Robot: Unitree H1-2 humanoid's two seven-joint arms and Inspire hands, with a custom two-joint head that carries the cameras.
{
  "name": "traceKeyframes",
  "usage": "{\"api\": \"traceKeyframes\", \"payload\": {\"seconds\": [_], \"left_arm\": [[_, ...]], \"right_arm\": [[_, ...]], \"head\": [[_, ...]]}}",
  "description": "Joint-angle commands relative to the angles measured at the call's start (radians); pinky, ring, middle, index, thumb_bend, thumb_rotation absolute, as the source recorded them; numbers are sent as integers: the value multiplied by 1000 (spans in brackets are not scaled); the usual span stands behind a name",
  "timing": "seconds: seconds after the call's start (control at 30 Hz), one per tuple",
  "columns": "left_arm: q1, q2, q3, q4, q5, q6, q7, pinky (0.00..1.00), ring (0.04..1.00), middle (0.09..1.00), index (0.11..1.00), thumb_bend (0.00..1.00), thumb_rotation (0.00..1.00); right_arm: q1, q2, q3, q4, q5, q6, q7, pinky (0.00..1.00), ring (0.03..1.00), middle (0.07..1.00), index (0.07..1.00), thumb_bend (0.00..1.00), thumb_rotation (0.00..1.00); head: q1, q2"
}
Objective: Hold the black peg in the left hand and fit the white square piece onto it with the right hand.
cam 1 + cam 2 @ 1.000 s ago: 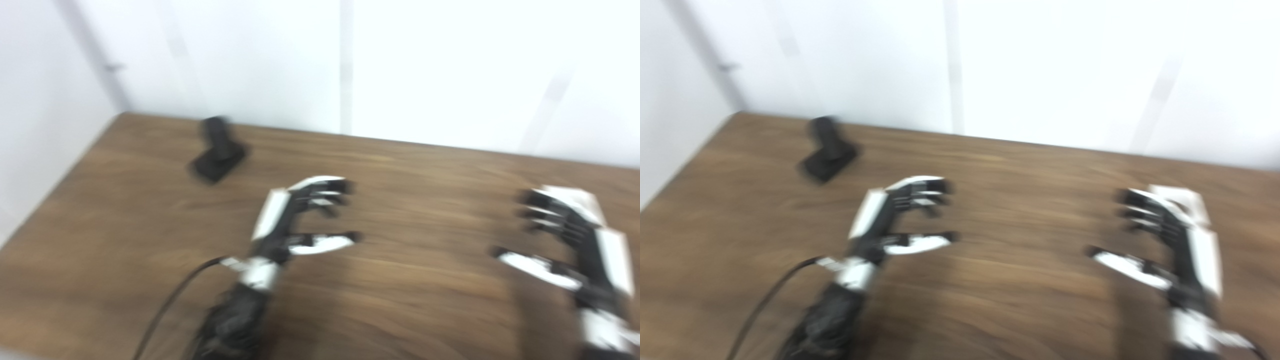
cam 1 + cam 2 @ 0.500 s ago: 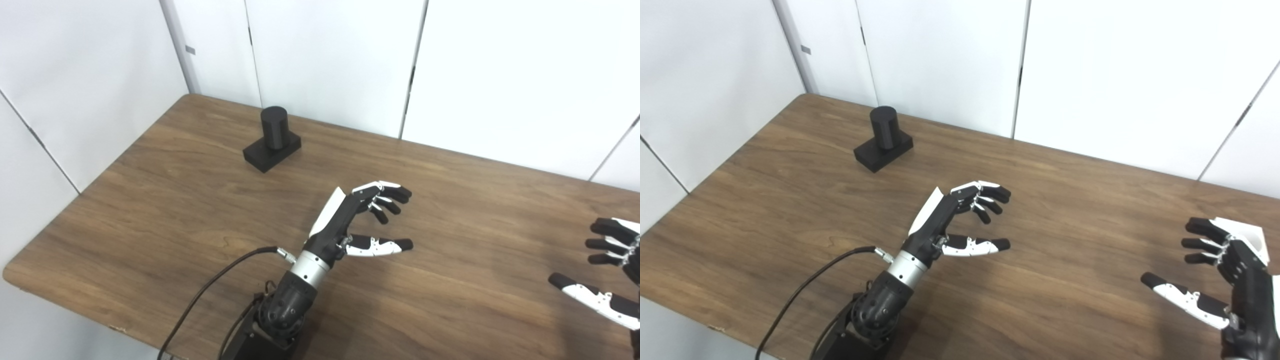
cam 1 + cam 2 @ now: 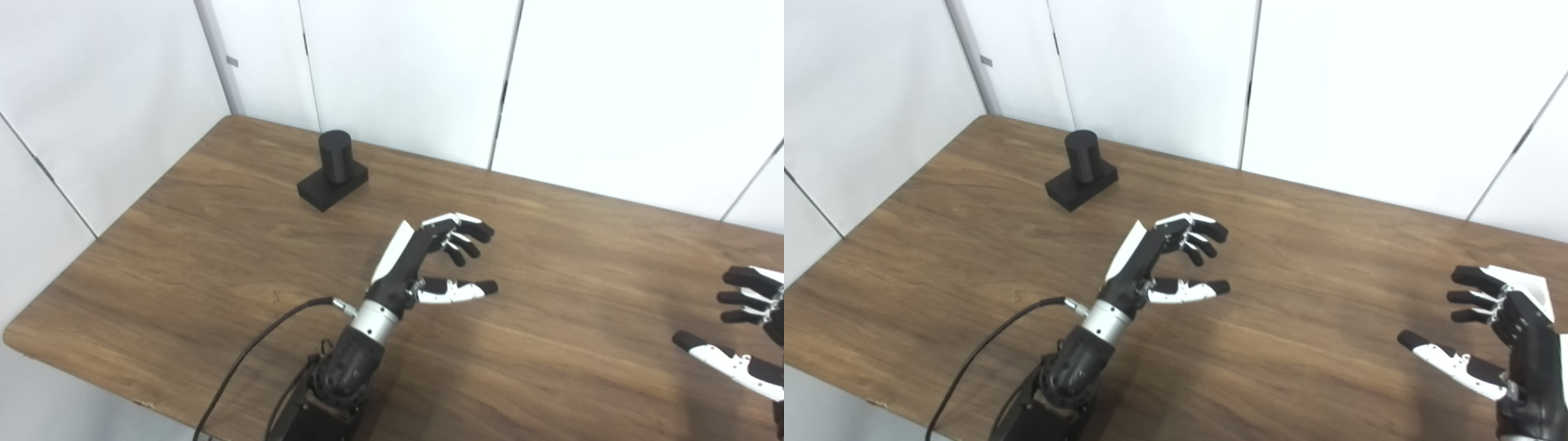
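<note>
The black peg, a short upright cylinder on a flat square base, stands on the far left part of the wooden surface, close to the white wall panels. The right hand is partly cut off by the picture's right edge, mostly in the left eye view. It floats at the near right with fingers spread, holding nothing. The left hand hovers mid-surface, well apart from the peg, fingers loosely curled and empty. A cable trails from its wrist.

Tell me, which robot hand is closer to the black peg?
Left. The left hand hovers open, nearer the black peg; the right hand is far across the table.
</note>
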Motion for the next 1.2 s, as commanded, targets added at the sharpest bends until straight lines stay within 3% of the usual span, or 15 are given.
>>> {"api": "traceKeyframes", "payload": {"seconds": [0.0,0.17,0.33,0.57,0.73,1.03,1.17], "left_arm": [[-58,26,15,-53,14,28,1,466,586,647,611,769,56],[-101,92,43,-99,32,148,-31,468,584,656,623,745,73],[-143,139,68,-104,48,196,-19,473,595,646,620,765,133],[-174,145,112,-99,37,204,23,483,590,646,616,764,111],[-197,135,146,-97,47,227,66,539,655,697,651,768,99],[-281,207,203,-29,50,232,88,643,728,747,703,739,118],[-306,231,210,-13,61,244,100,628,698,725,702,746,100]], "right_arm": [[-16,-4,0,-40,-30,-6,-4,485,607,675,656,551,0],[-15,-4,-4,-39,-38,-1,-3,441,583,665,655,573,0],[-14,-5,-4,-38,-34,-6,-1,445,587,668,659,572,0],[-11,-2,-5,-40,-35,-2,-2,451,593,672,659,572,0],[-11,-4,-4,-40,-44,3,-3,444,583,667,654,574,0],[-10,-6,-4,-37,-41,-4,-1,451,588,670,659,570,0],[-8,-6,-6,-41,-38,4,1,457,593,673,658,567,0]], "head": [[0,0],[1,-2],[0,-3],[-3,-3],[-2,-3],[-2,-8],[-2,-8]]}}
